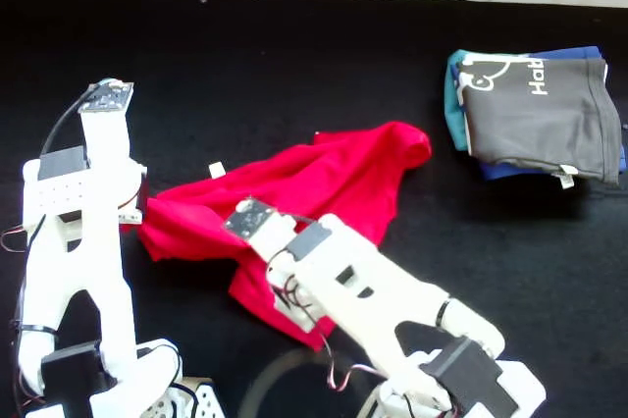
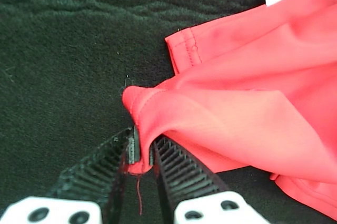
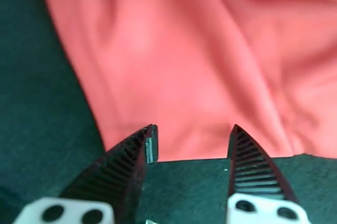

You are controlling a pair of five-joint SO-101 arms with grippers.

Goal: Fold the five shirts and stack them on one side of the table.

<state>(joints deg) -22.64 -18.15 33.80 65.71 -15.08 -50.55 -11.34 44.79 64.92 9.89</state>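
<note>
From the high view, your right arm [image 1: 363, 290] lies across the near part of the red shirt [image 1: 334, 178], hiding the cloth beneath it and that arm's fingers. The left arm [image 1: 78, 222] stands upright at the shirt's left end and covers the spot where it meets the fabric.

The wrist views are clearer. Your left gripper [image 2: 143, 148] is pinched tight on a folded bit of the shirt's hem, with a loose thread hanging down between the fingers. Your right gripper [image 3: 193, 129] is spread wide, its tips at the shirt's edge with cloth between them. You cannot tell whether they touch the cloth.

The shirt is crumpled and unfolded, lying in the middle of the table [image 1: 245, 55], with one end running toward the far right. A white tag [image 1: 217, 170] pokes out at its far edge.

The stack of folded shirts [image 1: 535, 114] sits well apart at the far right, with a grey one on top and blue and teal edges showing underneath. You cannot count the layers from here.

The bases of both arms are cut off at the near edge, where cables [image 1: 294, 379] loop between them.
</note>
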